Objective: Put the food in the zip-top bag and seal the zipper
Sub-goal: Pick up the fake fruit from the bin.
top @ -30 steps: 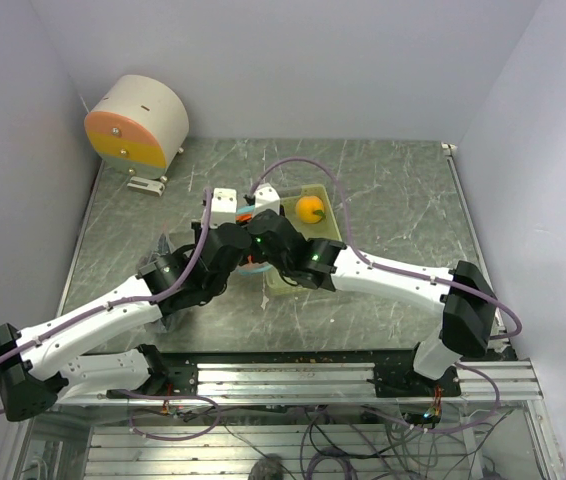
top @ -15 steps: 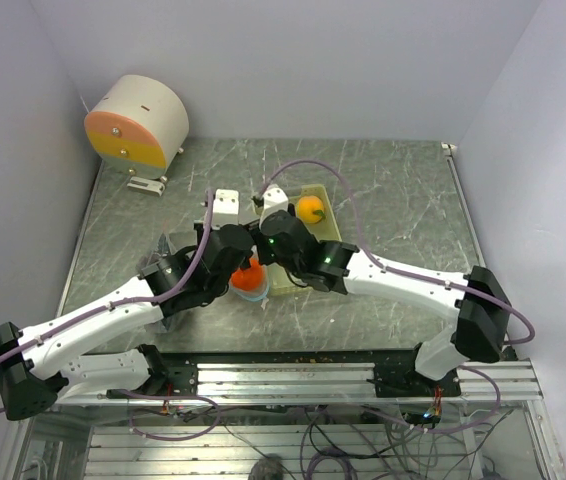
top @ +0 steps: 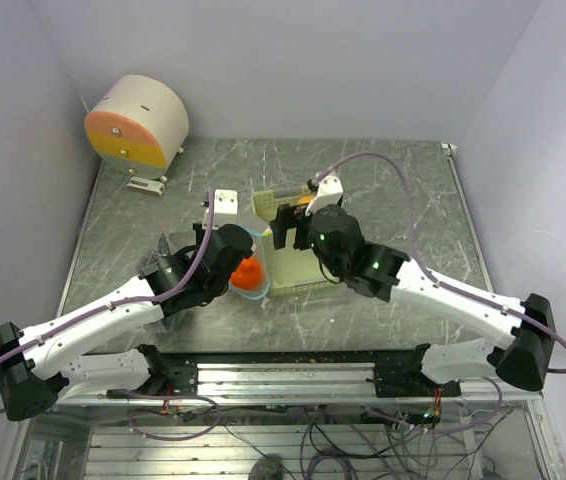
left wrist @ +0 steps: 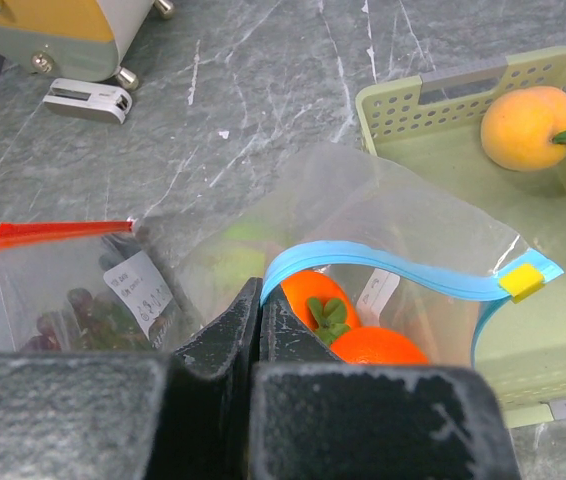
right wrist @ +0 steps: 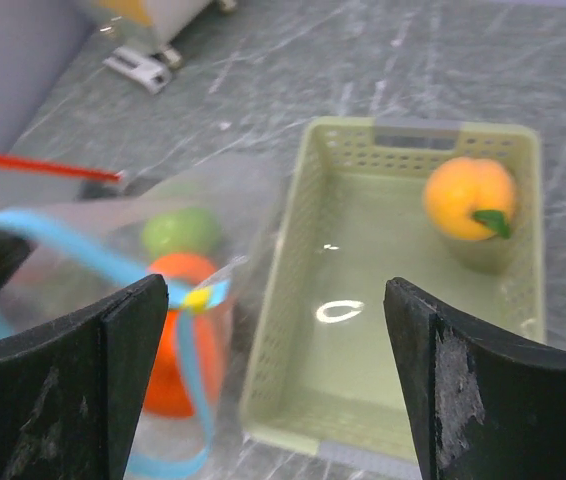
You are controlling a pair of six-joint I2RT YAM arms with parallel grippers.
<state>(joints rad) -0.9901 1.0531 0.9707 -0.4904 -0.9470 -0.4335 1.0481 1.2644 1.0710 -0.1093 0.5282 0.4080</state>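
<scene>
Right gripper (right wrist: 276, 390) from bag (left wrist: 403, 215) to basket (right wrist: 279, 270)

desk (left wrist: 263, 90): grey veined stone look, smooth, faint sheen
zip-top bag (left wrist: 383, 215): thin clear plastic, crinkled, glossy
zipper (left wrist: 403, 273): smooth teal plastic strip (with a yellow plastic tab)
basket (right wrist: 275, 300): pale yellow-green plastic, perforated walls, shiny floor
orange fruit (left wrist: 530, 127): smooth, matt skin
</scene>
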